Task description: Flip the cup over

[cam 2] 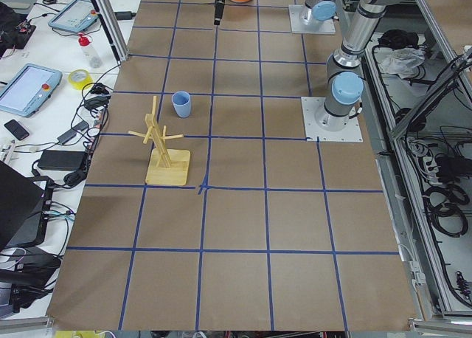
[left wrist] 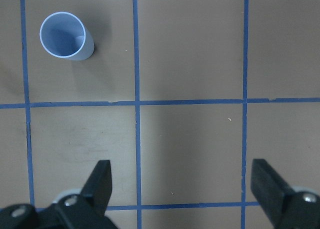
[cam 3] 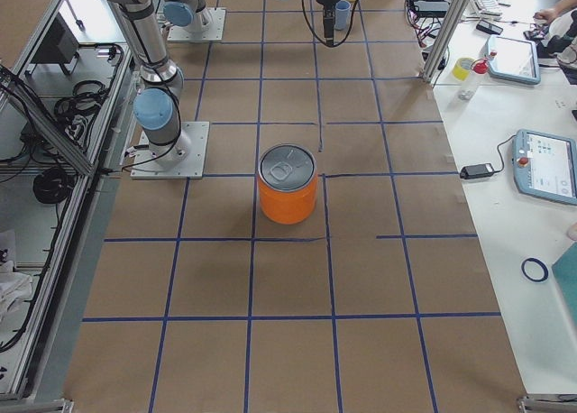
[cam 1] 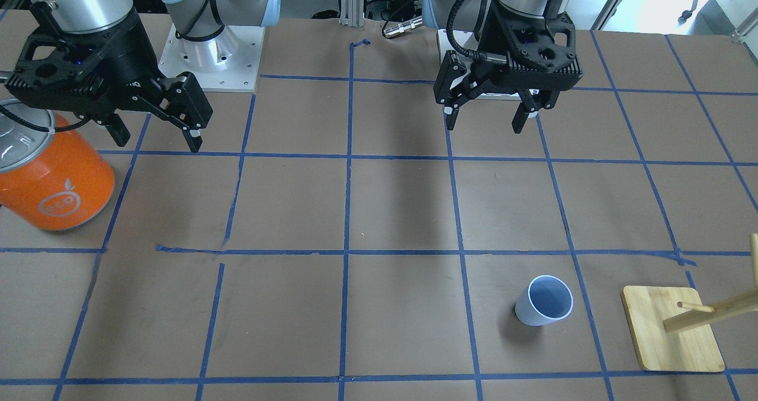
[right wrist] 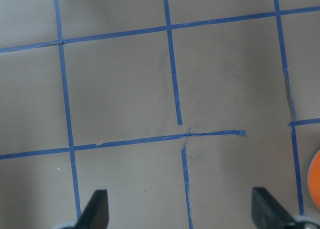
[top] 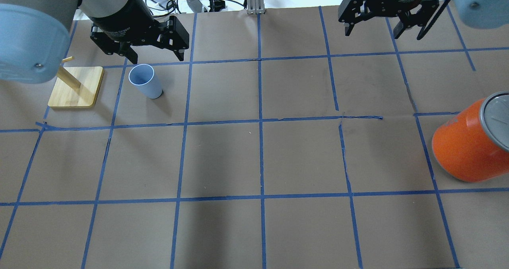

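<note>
The pale blue cup (cam 1: 543, 300) stands on the table with its open mouth up; it also shows in the overhead view (top: 145, 80) and at the upper left of the left wrist view (left wrist: 65, 36). My left gripper (cam 1: 484, 121) is open and empty, held well above the table and apart from the cup, on the robot's side of it (top: 156, 57). My right gripper (cam 1: 157, 139) is open and empty, also held high, far from the cup on the other side of the table (top: 381, 32).
A large orange can (cam 1: 53, 176) with a silver top stands below and beside the right gripper. A wooden peg stand (cam 1: 672, 330) on a flat base sits close to the cup. Blue tape lines grid the brown table.
</note>
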